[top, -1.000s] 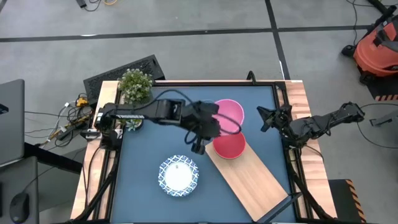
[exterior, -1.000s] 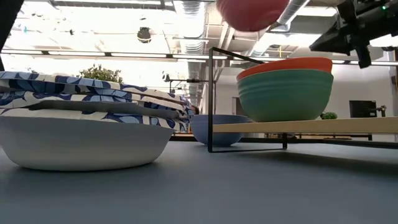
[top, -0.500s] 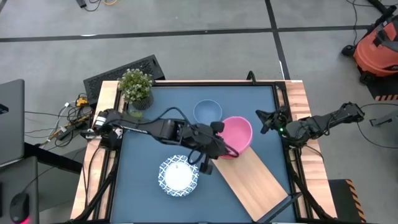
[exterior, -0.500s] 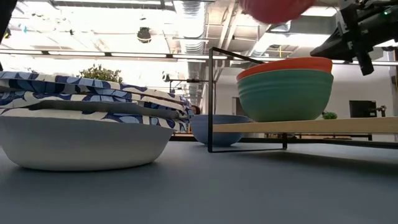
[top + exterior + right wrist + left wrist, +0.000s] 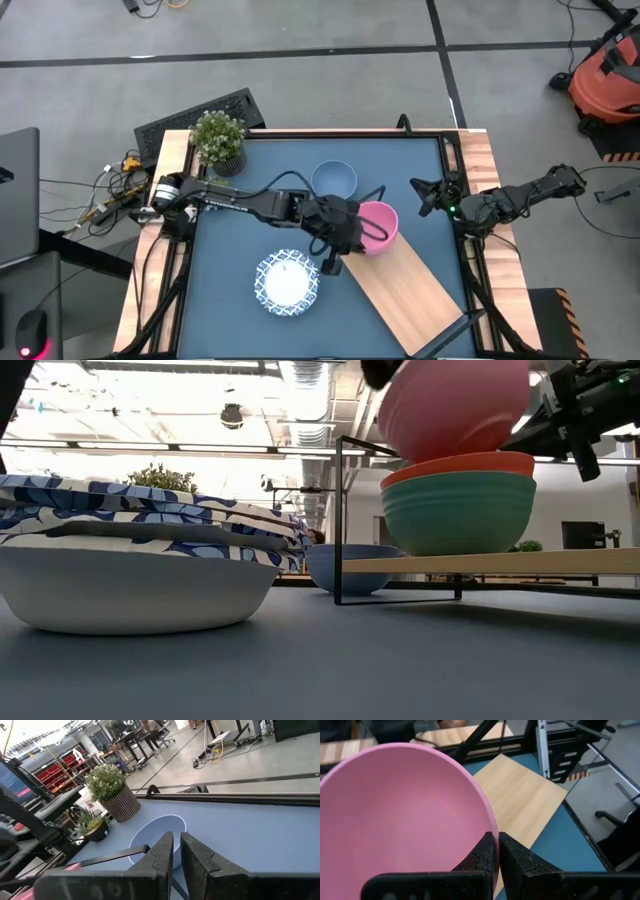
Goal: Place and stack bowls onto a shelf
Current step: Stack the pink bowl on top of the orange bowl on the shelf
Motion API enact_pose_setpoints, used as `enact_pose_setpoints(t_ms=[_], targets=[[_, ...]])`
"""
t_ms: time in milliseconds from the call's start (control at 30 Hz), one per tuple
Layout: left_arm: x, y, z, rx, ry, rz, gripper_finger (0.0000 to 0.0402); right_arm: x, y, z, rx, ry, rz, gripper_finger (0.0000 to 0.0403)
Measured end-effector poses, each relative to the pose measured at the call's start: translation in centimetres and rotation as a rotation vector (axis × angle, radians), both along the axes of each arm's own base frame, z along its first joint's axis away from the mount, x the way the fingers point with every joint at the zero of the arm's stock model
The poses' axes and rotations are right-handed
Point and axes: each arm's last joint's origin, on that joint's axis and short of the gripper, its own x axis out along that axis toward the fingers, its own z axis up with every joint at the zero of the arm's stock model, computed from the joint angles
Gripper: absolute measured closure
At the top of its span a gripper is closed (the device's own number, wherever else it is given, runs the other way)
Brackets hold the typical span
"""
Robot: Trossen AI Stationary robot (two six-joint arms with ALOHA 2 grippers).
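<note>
My left gripper (image 5: pixel 338 240) reaches over the table's middle, shut on a pink bowl (image 5: pixel 377 225). In the low view the pink bowl (image 5: pixel 455 410) is tilted, its underside at the rim of a red bowl (image 5: pixel 460 464). The red bowl is nested in a green bowl (image 5: pixel 458 512) on the light-wood shelf (image 5: pixel 500 563). A pale blue bowl (image 5: pixel 333 180) rests on the tabletop beyond the shelf. Stacked blue-and-white patterned bowls (image 5: pixel 287 282) sit near the front. My right gripper (image 5: pixel 422 195) waits slightly open at the table's right edge. My left gripper pinches the pink bowl's rim (image 5: pixel 489 826) on the side facing the table's left, one finger (image 5: pixel 479 857) inside the bowl and one (image 5: pixel 517 860) outside. It comes slanting down from the left. The bowl is tilted over the red bowl; whether the two touch, I cannot tell.
A potted plant (image 5: pixel 218 137) stands at the far left corner. The shelf's black wire frame (image 5: pixel 340 520) rises at its far end, beside the stacked bowls. The rest of the board (image 5: pixel 410 290) runs bare toward the near right corner.
My left gripper has carried the pink bowl from above the pale blue bowl toward the near edge, then down over the red bowl on the shelf. The bowl now covers the red one from above and shows low and tilted in the low view.
</note>
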Motion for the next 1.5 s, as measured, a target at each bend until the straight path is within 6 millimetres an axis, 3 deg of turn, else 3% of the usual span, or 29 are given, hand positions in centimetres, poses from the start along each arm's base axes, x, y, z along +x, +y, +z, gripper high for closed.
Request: enact_pose_setpoints(t_ms=[167, 467, 900, 1500], targets=[[0.1, 1.2, -0.7, -0.035, 0.014, 0.012, 0.0401, 0.0, 0.0, 0.0, 0.004, 0.002, 0.014, 0.034], [0.0, 1.1, -2.4, -0.026, 0.036, 0.029, 0.0401, 0.0, 0.0, 0.0, 0.003, 0.003, 0.014, 0.034], [-0.1, 0.4, -2.4, -0.014, 0.044, 0.023, 0.0401, 0.0, 0.0, 0.0, -0.004, 0.009, 0.016, 0.034], [-0.1, 1.1, -2.7, 0.032, 0.055, 0.014, 0.0401, 0.0, 0.0, 0.0, -0.003, 0.008, 0.016, 0.034]])
